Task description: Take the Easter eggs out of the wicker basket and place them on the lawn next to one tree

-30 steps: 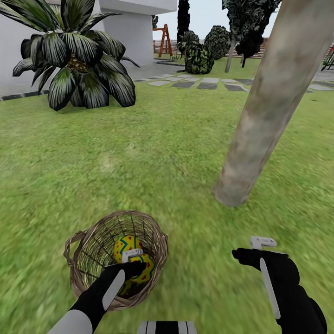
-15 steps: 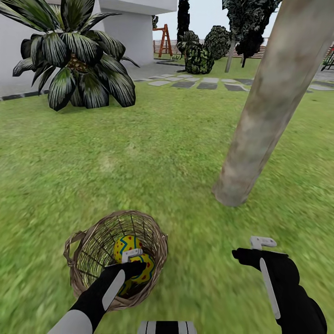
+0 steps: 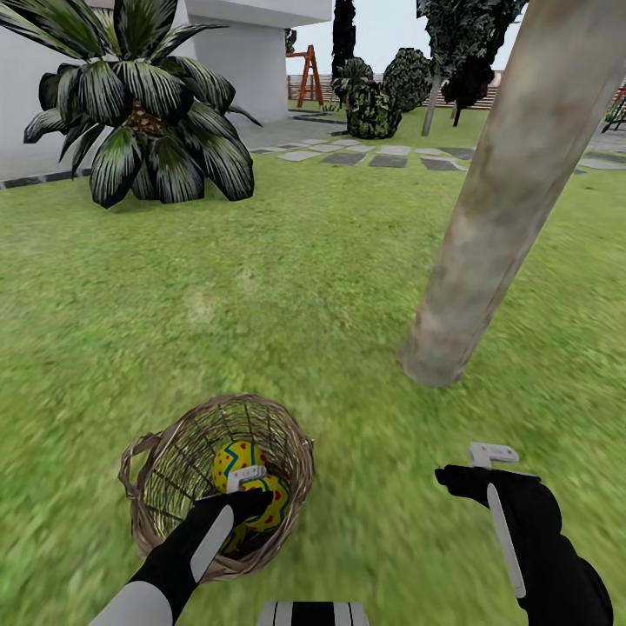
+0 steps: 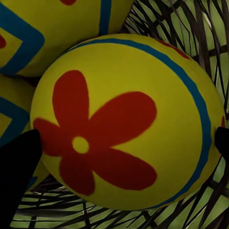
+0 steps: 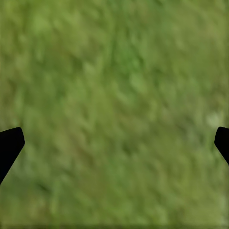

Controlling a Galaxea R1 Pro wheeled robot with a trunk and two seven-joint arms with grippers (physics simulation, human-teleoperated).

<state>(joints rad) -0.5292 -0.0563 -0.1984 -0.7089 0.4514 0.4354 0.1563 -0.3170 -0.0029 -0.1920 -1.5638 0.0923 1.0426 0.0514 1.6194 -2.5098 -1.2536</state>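
Left wrist view looks straight at an Easter egg (image 4: 126, 121), yellow with a red flower and a blue band, sitting between the two dark fingers (image 4: 16, 171) of the left gripper (image 4: 121, 152), which stand spread on either side of it; whether they already press on it cannot be told. Two more eggs (image 4: 43, 28) lie against it, all inside the wicker basket (image 4: 191, 28). From the head view the basket (image 3: 161, 474) stands on the lawn (image 3: 287, 261) at the lower left of the frame, with the left gripper (image 3: 248, 487) reaching down into it over the eggs (image 3: 239, 456). The right gripper (image 3: 487, 465) hangs at the lower right above bare grass, and the right wrist view shows its fingers (image 5: 9, 143) spread wide, grasping nothing. A thick grey-brown tree (image 3: 496, 209) trunk rises from the grass right of centre, near the basket. A short palm (image 3: 143, 104) stands at the upper left before a white house (image 3: 235, 43), with grey stepping stones (image 3: 365, 156) beyond.
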